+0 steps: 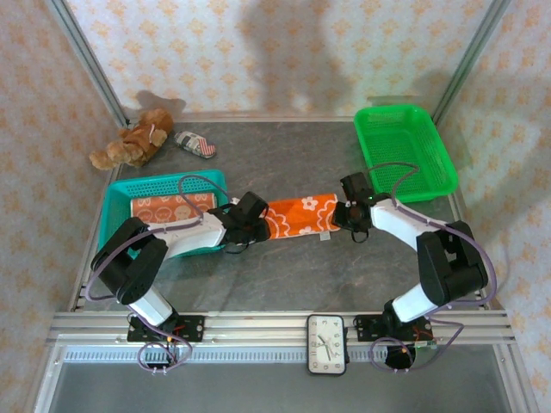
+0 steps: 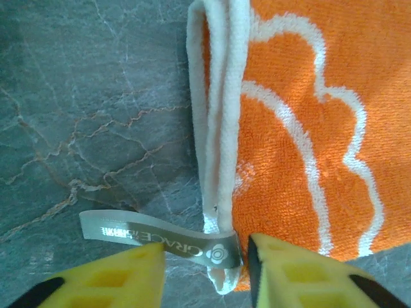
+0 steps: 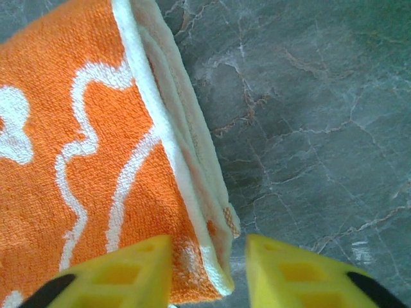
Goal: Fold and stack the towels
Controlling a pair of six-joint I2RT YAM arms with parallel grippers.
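Note:
An orange towel [image 1: 301, 215] with white line print lies folded into a long strip on the grey table, between my two grippers. My left gripper [image 1: 258, 217] stands open at its left end. There the cream-edged corner [image 2: 218, 128] and a grey label [image 2: 160, 240] lie between the yellow fingers [image 2: 128, 269], which do not press on them. At the right end my right gripper [image 1: 349, 215] is open too, straddling the layered corner [image 3: 192, 192] with a gap on one side. Another printed towel [image 1: 164, 208] lies in the teal basket [image 1: 116, 194].
A green basket [image 1: 405, 151] stands at the back right. A brown teddy bear [image 1: 133, 142] and a small striped shoe [image 1: 196, 144] lie at the back left. A clock [image 1: 327, 344] sits on the front rail. Bare table lies in front of the strip.

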